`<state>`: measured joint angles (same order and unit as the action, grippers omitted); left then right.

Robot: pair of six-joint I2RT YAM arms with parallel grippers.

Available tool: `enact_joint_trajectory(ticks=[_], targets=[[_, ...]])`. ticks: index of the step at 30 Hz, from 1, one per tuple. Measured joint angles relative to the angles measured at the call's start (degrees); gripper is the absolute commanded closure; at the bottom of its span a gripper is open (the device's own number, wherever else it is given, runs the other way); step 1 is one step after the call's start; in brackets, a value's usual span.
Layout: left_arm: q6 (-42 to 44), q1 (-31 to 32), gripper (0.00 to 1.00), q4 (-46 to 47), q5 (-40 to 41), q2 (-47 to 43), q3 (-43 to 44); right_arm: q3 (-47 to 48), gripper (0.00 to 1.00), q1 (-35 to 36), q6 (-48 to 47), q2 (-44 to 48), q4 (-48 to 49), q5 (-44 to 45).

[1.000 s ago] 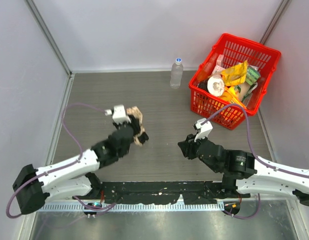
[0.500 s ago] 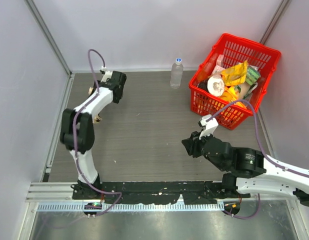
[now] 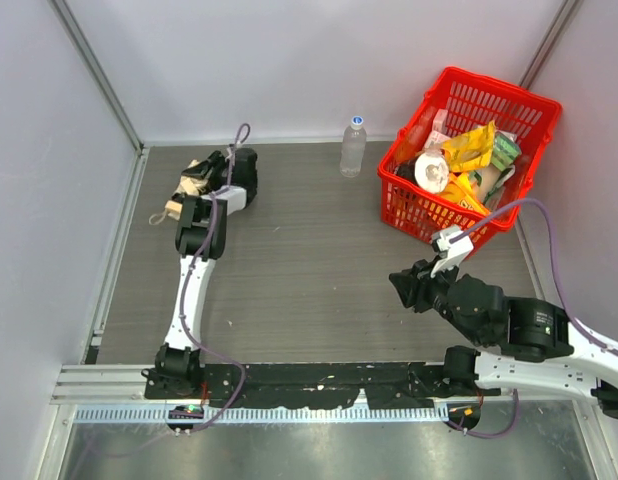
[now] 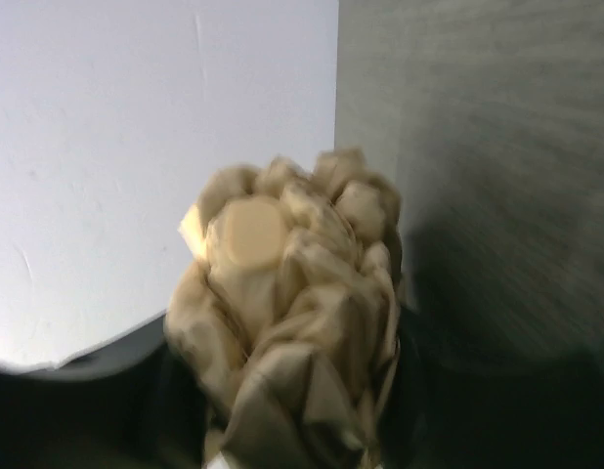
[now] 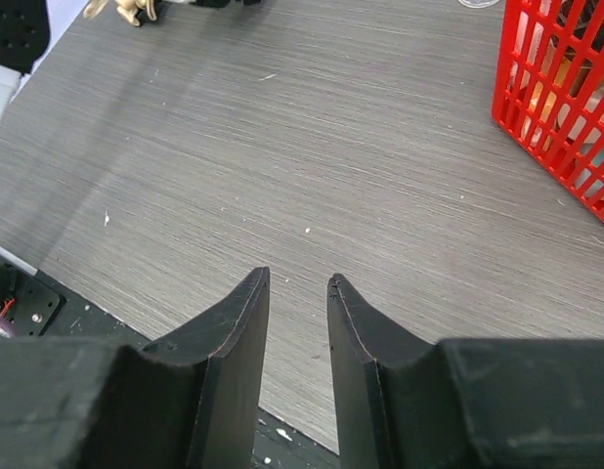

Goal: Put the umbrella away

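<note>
Left wrist view is blurred. The left gripper [image 3: 202, 184] is opening around the cream-beige folded fabric umbrella [image 4: 282, 293], though its fingers are lost in the dark below the bundle. The umbrella is at the back-left corner of the grey wood-grain table [image 5: 282, 127], by the wall. The left arm is stretched far forward. The right gripper [image 5: 297, 280] is kept high over the table, jaws slightly parted, nothing between. The red plastic basket [image 5: 556, 107] is cut off at the frame edge.

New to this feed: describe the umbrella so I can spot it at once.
Start at the far-left corner of the table, across from the red basket. The left end effector there is opening around the umbrella, a folded bundle of cream-beige fabric. Unlike the clear bottle by the back wall, it is soft, crumpled cloth.
</note>
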<state>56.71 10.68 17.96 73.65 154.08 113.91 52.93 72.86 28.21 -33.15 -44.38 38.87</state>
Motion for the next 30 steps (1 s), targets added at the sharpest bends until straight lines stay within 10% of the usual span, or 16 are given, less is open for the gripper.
enact_joint_trajectory(ticks=[2, 7, 18, 30], targets=[[3.21, 0.76, 0.01, -0.83, 2.64, 1.18, 1.33, 0.0, 0.64, -0.07, -0.04, 0.17, -0.39, 0.17], [-18.73, 3.15, 0.0, -26.62, -2.93, -2.1, 9.42, 0.0, 0.64, -0.11, -0.09, -1.31, -0.72, 0.02], [-56.11, 5.77, 0.02, -69.35, -49.51, -29.22, 8.44, -0.66, 0.64, -0.13, -0.02, -2.27, 2.19, -2.16], [-78.31, -5.01, 0.75, -59.95, -76.32, -47.84, -10.75, -0.66, 0.65, -0.17, 2.23, -3.63, 2.73, -5.09]])
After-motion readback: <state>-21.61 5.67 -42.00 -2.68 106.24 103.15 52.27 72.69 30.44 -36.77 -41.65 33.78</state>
